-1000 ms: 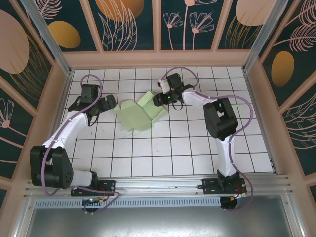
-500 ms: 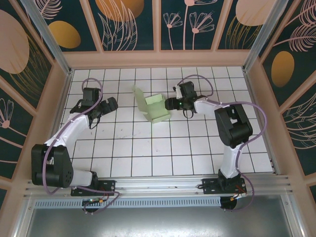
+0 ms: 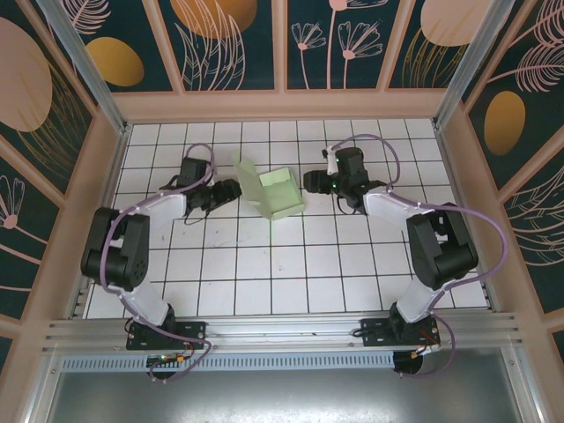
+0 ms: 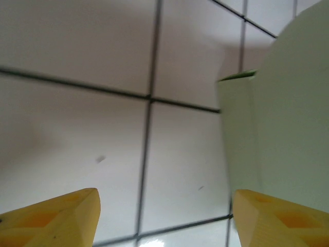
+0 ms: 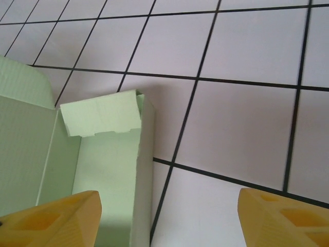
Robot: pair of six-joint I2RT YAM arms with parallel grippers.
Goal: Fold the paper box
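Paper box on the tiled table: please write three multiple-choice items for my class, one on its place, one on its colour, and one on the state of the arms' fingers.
1. Where does the paper box stand?
A. between the left fingers and the right fingers
B. by the arms' bases
C. against the right wall

2. What colour is it?
A. orange
B. pale green
C. white

3. How do the fingers stand?
A. both pairs shut on the box
B. left pair shut on a flap
C. both pairs open, holding nothing

Answers:
1 A, the top view shows the box between the two pairs.
2 B, its card is pale green in every view.
3 C, each wrist view shows the yellow fingers wide apart with nothing clamped.
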